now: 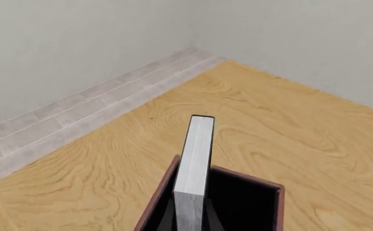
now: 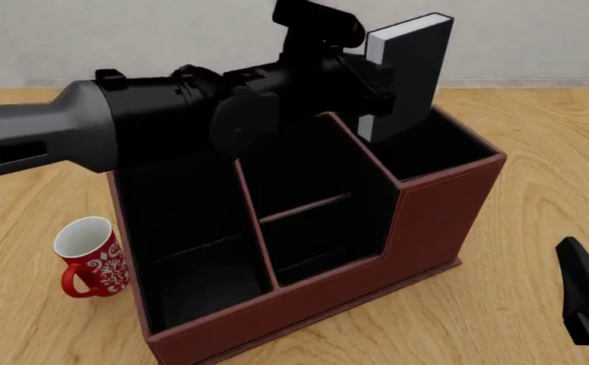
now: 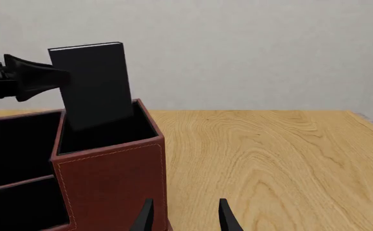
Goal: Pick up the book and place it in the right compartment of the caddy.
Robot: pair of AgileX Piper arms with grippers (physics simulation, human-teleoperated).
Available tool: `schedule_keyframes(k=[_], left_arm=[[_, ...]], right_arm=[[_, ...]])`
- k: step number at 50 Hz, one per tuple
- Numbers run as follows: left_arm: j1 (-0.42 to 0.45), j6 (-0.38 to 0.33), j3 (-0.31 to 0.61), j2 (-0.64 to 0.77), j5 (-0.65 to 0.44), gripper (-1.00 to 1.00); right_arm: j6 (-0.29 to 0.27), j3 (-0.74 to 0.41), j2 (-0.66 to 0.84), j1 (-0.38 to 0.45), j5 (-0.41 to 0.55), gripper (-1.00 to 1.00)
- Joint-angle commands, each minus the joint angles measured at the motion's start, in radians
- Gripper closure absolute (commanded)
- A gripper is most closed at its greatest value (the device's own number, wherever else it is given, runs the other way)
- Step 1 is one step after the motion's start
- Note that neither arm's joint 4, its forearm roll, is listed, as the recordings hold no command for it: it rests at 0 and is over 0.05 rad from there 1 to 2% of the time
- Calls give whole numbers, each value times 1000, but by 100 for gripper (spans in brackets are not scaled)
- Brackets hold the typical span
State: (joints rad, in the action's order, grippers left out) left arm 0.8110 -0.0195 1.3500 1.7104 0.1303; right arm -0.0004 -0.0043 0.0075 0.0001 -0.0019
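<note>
above the wooden table, left claw grips book upright.

Simulated office desk: caddy, mug.

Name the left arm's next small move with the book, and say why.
Probably lower it straight down. The left gripper holds the book nearly upright, its lower end already inside the right compartment of the caddy, most of it above the rim.
</note>
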Motion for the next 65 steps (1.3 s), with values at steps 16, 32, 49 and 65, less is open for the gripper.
schedule_keyframes(k=[16,32,49,65], left_arm=[[0,-80,-8,41,23,100],[-3,-69,-23,35,29,-100],[3,-74,-32,-13,19,-100],[21,-90,-89,-178,11,-100]], right_arm=[[0,0,0,0,0,-100],[0,0,0,0,0,-100],[0,0,0,0,0,-100],[0,0,0,0,0,-100]])
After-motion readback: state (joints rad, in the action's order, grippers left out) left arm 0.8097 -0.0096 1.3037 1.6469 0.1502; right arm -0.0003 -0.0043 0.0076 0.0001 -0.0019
